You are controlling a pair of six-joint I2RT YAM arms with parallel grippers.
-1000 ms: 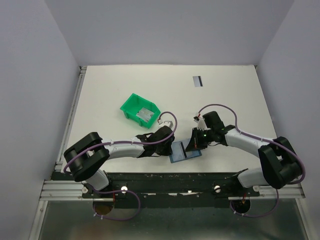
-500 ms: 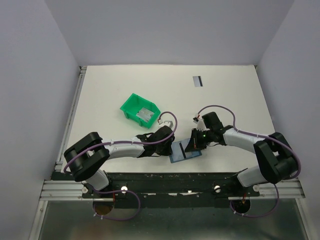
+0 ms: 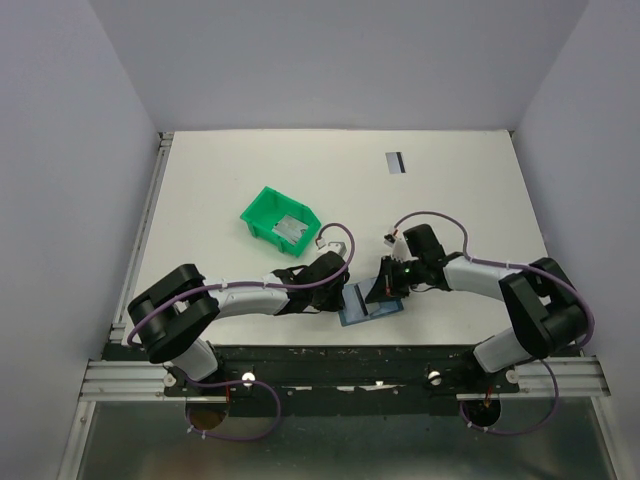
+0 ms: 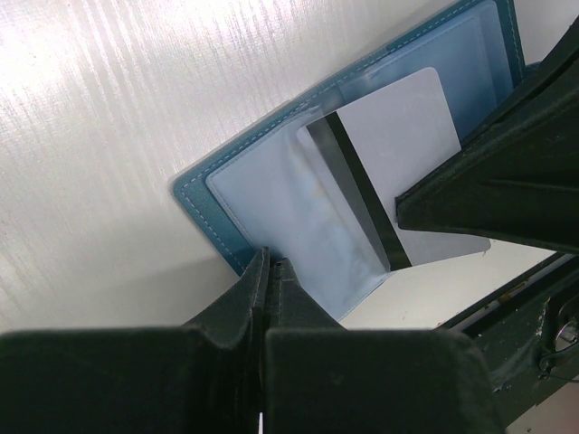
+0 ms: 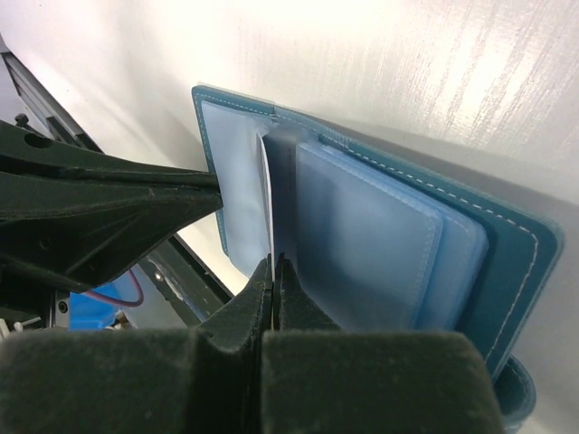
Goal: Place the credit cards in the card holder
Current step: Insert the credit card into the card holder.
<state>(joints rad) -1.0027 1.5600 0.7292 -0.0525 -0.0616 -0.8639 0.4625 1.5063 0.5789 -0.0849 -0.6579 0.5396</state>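
Down at the lower middle of the overhead view, the card holder (image 3: 362, 313) lies open on the counter (image 3: 450, 190) with both arms working it. The left pincer (image 4: 269, 271) is clamped on the holder's clear sleeve edge, pinning it. The right pincer (image 5: 271, 267) is clamped on the striped card (image 4: 398, 127), which sits partway inside that sleeve. By my reckoning, card one is going in but not seated. Two remain: the loose card (image 3: 396, 162) at upper right, and what looks like a bin card (image 3: 291, 228) in the green bin (image 3: 262, 213). Count: three cards, one holder, one bin.
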